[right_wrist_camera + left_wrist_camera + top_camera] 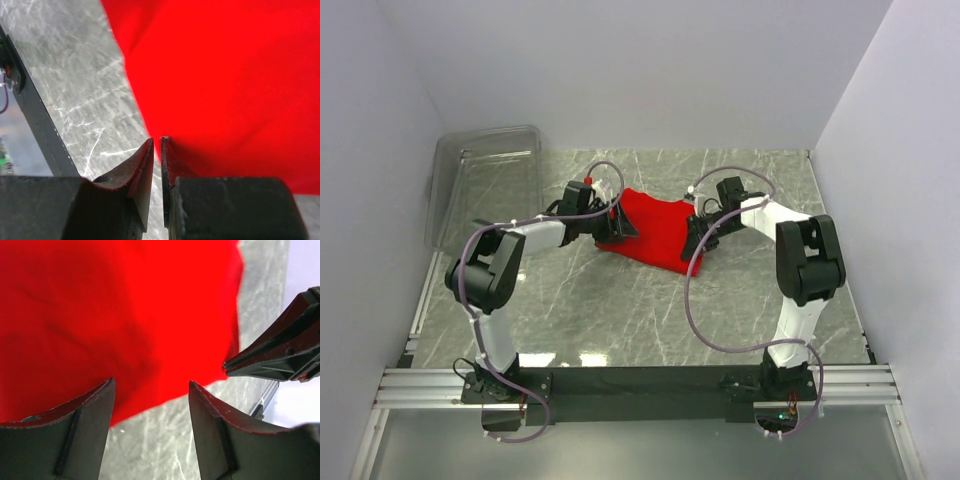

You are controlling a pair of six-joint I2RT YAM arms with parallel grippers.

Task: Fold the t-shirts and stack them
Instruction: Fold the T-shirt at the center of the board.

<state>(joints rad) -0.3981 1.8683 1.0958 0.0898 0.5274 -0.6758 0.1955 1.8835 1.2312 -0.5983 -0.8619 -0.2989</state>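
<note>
One red t-shirt on the job: lies loosely spread on grey marble table, toward the far side, right between both grippers. Reads as plain bright red with soft creases and a darker fold shadow in left wrist view. Left gripper: parks at shirt's left edge, fingers clearly apart, not closed on the cloth. From left wrist cam, frames the hem crossing the gap just past the tips, with bare marble on the near side. Right gripper: parks at shirt's right edge, fingers almost together, only a thin slit left. Puts its tips right on the cloth edge, at the red/marble boundary. Cannot tell from any view: pinching the hem or merely touching it. Shows up too at far right of left wrist cam, past the shirt's corner, tips aimed back at the cloth. Clear plastic bin: sits at far-left corner of table, well apart from shirt. Black rail: runs along near edge, carries both arm bases. White walls on three sides.
</note>
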